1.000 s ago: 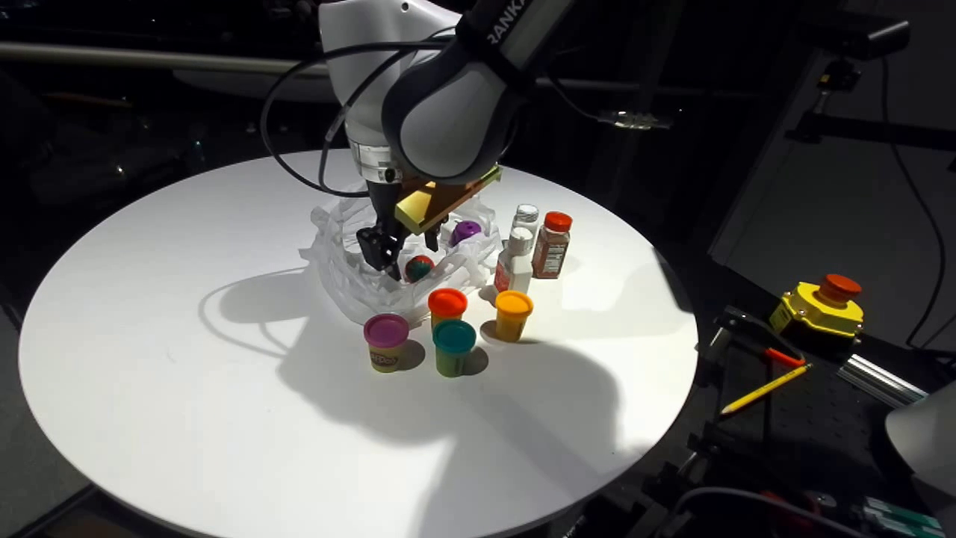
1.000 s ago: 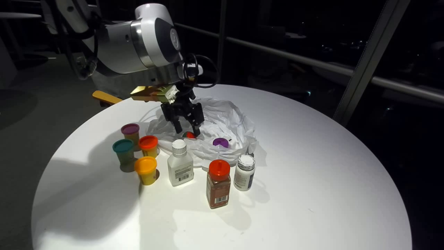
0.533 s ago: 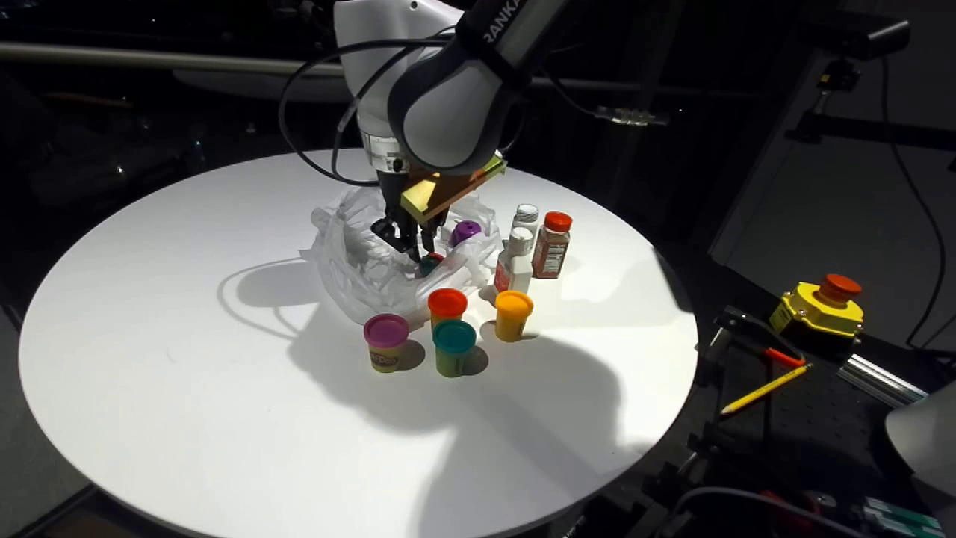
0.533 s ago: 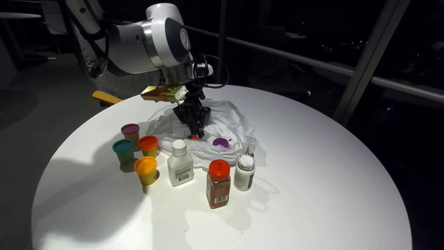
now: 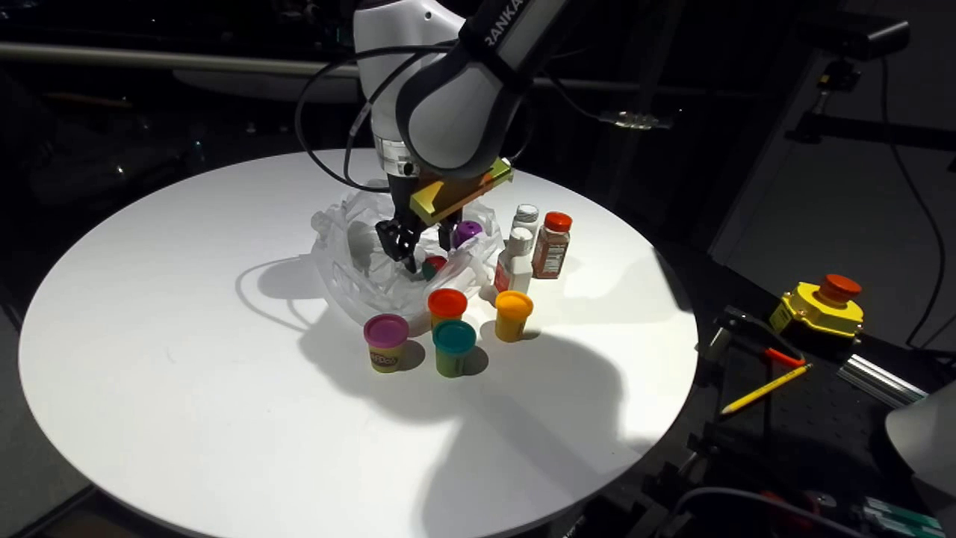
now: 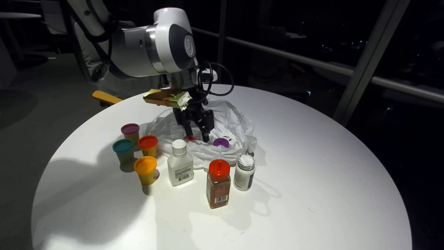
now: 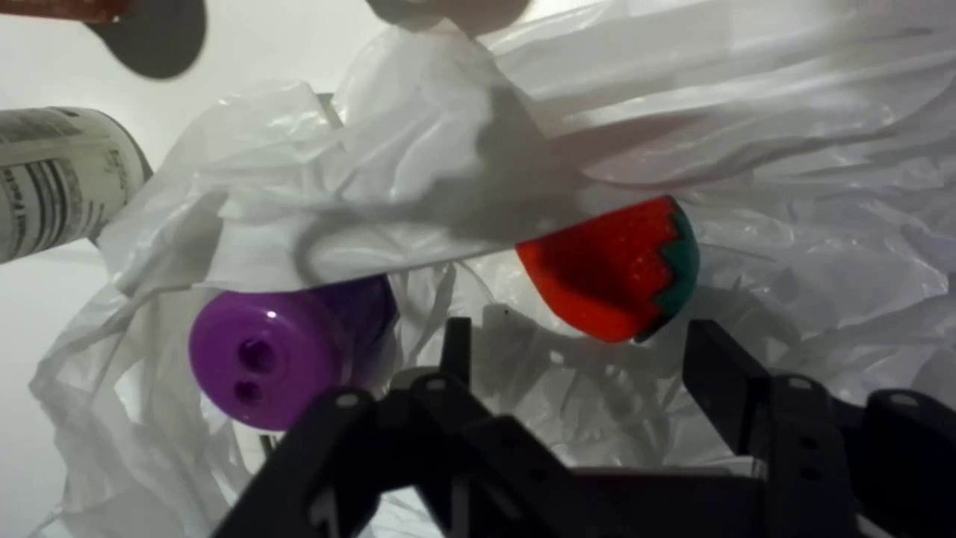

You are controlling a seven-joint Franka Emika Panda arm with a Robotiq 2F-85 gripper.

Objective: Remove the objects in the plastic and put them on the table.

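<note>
- The gripper [image 7: 581, 362] points down over the mouth of the bag [image 5: 373, 297]; its fingers [image 7: 717, 373] are released and spread wide. Whether a tip touches the plastic, I cannot tell.
- The red piece [image 7: 609, 269], edged in a green zigzag, lies in the bag. In the wrist view it is just past twelve o'clock from the gap between the fingertips, its upper side under a fold of plastic.
- The purple cap [image 7: 265, 359], with two dark holes, is in the bag too, at nine o'clock from that gap, partly under the same fold.
- In an exterior view the crumpled bag lies at one o'clock from the middle of the table [image 5: 187, 418].
- At five o'clock from the bag there, all upright, cluster the red tub [image 5: 447, 302] at twelve, the orange tub [image 5: 513, 317] near three, the teal tub [image 5: 453, 347] at six and the pink tub [image 5: 385, 345] at nine.
- In an exterior view the shaker [image 6: 219, 185] stands upright, with the white bottle [image 6: 180, 168] at ten o'clock from it and the pill bottle [image 6: 244, 175] at two.
- The arm [image 5: 444, 123] bears a yellow block [image 5: 463, 193].
- Off the table, at three o'clock, is a pencil [image 5: 765, 388].
</note>
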